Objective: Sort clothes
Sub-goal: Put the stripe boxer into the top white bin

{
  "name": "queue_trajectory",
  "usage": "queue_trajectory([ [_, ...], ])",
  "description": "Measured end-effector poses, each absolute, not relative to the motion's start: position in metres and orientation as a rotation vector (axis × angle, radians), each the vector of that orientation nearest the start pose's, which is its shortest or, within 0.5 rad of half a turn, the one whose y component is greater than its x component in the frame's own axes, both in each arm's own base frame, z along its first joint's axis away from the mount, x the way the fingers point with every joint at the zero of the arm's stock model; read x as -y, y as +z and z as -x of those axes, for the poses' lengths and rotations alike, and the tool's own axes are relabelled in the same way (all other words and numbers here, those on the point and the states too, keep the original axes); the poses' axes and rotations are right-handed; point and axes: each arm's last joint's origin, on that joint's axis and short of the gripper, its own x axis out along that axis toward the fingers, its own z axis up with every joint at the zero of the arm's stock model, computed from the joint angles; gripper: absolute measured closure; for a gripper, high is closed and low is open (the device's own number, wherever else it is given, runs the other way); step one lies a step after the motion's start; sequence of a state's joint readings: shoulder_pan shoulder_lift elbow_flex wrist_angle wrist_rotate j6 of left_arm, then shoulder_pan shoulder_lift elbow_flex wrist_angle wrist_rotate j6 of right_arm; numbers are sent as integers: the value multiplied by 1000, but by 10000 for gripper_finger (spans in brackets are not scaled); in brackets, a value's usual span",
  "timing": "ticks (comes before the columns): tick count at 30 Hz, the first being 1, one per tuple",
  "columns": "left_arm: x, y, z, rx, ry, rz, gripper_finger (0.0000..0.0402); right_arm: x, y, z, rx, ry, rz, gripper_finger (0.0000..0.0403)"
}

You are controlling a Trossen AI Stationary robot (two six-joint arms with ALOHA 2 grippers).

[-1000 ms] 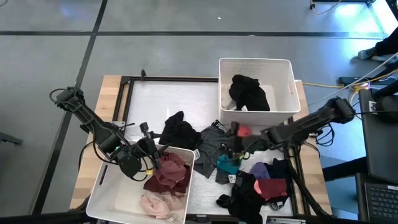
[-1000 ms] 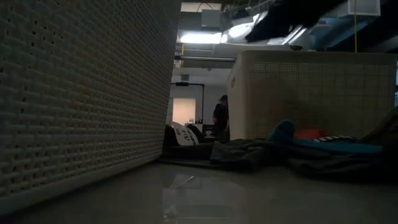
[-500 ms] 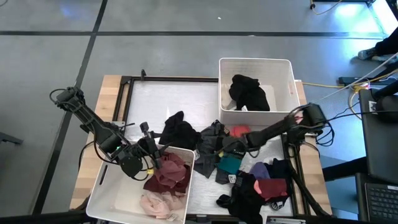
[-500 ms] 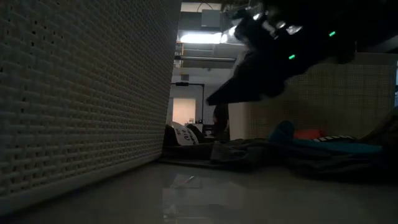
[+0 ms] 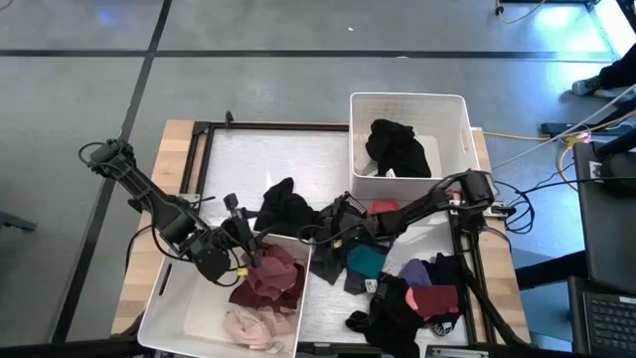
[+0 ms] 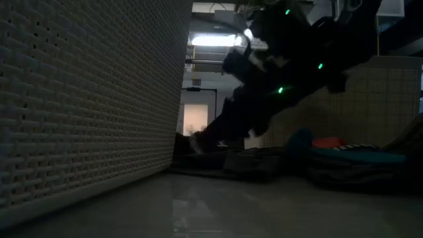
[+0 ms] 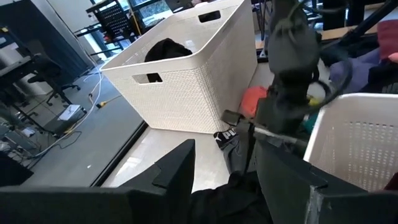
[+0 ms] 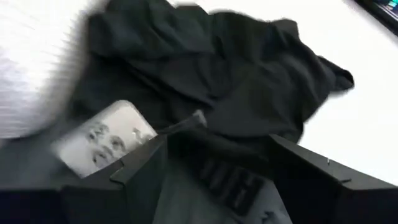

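Loose clothes lie across the table's middle and near right: a black garment (image 5: 288, 209), a dark grey one (image 5: 338, 244) with a lettered waistband (image 8: 230, 180), plus teal (image 5: 366, 264), red (image 5: 383, 209) and purple (image 5: 417, 270) pieces. My right gripper (image 5: 316, 237) is open and low over the dark grey garment, its fingers (image 8: 143, 168) on either side of the waistband. My left gripper (image 5: 243, 231) hangs open over the far rim of the near-left bin (image 5: 189, 298), holding nothing (image 7: 224, 174). My right gripper's open fingers slant down from the table's right side onto the dark grey garment near its waistband (image 8: 230, 180). I cannot tell whether they touch the cloth.
The near-left bin holds maroon (image 5: 268, 278) and pink (image 5: 253, 326) clothes. A second white bin (image 5: 462, 139) at the far right holds a black garment (image 5: 397, 147). More black and maroon clothes (image 5: 407, 308) lie at the near right. Bare tabletop shows at the far left (image 5: 258, 159).
My right gripper has swung toward the table's left edge and sunk down from above the red and teal pieces to the dark grey garment at the centre, staying open. The clothes have not moved.
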State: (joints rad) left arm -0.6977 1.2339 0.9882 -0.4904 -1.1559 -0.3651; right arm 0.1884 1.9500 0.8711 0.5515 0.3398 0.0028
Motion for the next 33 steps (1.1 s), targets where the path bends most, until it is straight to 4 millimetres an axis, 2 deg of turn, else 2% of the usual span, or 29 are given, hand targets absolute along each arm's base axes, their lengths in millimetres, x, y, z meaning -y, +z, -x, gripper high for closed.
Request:
queue_trajectory([
  [4, 136, 298, -204, -354, 505, -238, 245, -59, 107, -366, -520, -179, 147, 136],
  [7, 136, 298, -204, -354, 505, -239, 245, -59, 107, -366, -525, -172, 152, 162],
  [15, 136, 298, -204, -354, 507, -237, 245, -56, 103, -364, -568, -143, 158, 299],
  [21, 136, 298, -204, -353, 508, -233, 245, -55, 102, -364, -583, -145, 194, 385],
  [23, 136, 298, -204, -353, 508, -233, 245, -55, 103, -364, -577, -156, 222, 394],
  [28, 136, 298, -204, -353, 508, -233, 245, -57, 109, -364, -545, -204, 248, 377],
  [33, 136, 298, -204, -355, 507, -240, 245, -68, 133, -359, -488, -308, 361, 387],
])
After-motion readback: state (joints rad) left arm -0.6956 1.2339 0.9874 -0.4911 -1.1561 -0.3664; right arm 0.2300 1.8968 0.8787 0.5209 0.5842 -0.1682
